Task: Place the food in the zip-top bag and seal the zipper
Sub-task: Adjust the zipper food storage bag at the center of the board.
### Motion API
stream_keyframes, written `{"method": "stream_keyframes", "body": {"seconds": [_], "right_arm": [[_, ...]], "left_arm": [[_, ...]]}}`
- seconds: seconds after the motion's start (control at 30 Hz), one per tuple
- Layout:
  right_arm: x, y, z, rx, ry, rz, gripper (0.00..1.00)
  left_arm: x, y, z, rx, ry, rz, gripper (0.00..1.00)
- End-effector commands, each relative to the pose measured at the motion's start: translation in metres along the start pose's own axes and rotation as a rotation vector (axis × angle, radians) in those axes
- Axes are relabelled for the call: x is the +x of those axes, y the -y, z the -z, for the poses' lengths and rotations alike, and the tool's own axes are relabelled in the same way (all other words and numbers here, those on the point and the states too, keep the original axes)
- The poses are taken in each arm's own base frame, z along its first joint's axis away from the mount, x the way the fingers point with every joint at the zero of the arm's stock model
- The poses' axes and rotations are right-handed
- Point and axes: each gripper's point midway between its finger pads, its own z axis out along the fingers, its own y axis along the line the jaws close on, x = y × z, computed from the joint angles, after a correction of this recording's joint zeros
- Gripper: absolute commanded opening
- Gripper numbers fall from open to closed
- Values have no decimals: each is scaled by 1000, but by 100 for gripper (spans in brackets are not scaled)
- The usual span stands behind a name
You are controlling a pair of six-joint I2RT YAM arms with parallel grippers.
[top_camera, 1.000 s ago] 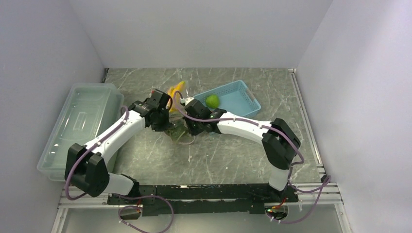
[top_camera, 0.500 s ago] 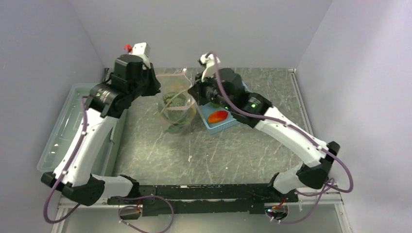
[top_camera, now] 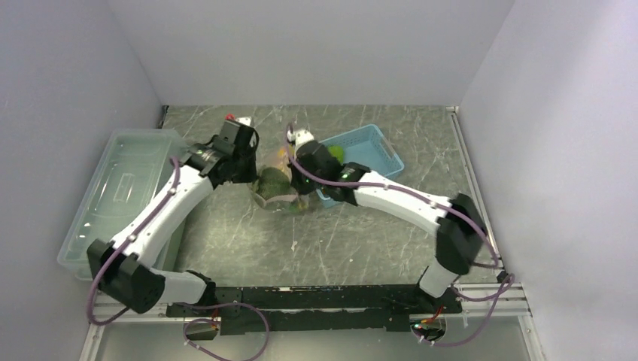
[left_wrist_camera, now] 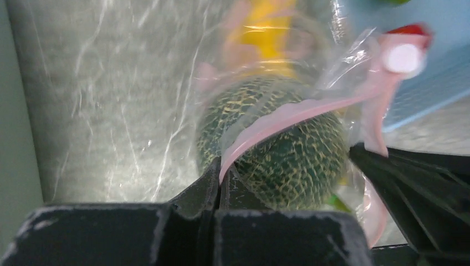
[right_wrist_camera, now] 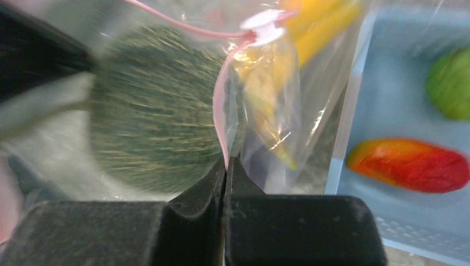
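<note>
Both the left pincer (left_wrist_camera: 219,172) and the right pincer (right_wrist_camera: 226,166) were clamped shut on the zip-top bag (top_camera: 275,185), slung between them. I judged it thin, floppy, slippery film, sagging under the dark green round fruit (left_wrist_camera: 299,166) and yellow banana (right_wrist_camera: 318,16) just beyond their tips. The zipper (left_wrist_camera: 288,113), pinched in each, looked the stiffest place to hold.

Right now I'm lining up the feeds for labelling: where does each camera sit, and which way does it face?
Top: above and behind the bases, looking down on the table; left arm and right arm show, meeting at the bag.
Left wrist: on the left arm, facing past its left gripper, shut on the zipper.
Right wrist: on the right arm, facing past its right gripper, shut on the zipper.
Shared: both wrist views show the dark green fruit, banana and basket.
</note>
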Motion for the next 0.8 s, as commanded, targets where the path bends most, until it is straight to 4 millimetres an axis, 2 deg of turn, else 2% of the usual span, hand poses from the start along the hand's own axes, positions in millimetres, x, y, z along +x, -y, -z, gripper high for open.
{"method": "stream_keyframes", "body": {"seconds": [0.0,0.07,0.13,0.33,0.5,0.6,0.77], "right_arm": [[31,10,-25,24,-69,-57,0],[13,8,-14,20,-27,-49,0],[-10,6,2,23,23,-36,0],[-81,-9,64,-14,192,-10,0],[-124,-32,112,-78,300,8,0],[-132,-40,123,-104,324,8,0],[-119,-43,107,-112,281,1,0]], "left_arm": [[14,5,-29,9,-43,55,0],[4,9,-22,29,-18,49,0],[-14,11,-6,41,35,35,0],[-71,16,62,74,198,-2,0],[-99,13,111,82,298,-20,0],[-107,9,127,76,339,-25,0],[-104,6,128,73,340,-24,0]]}}
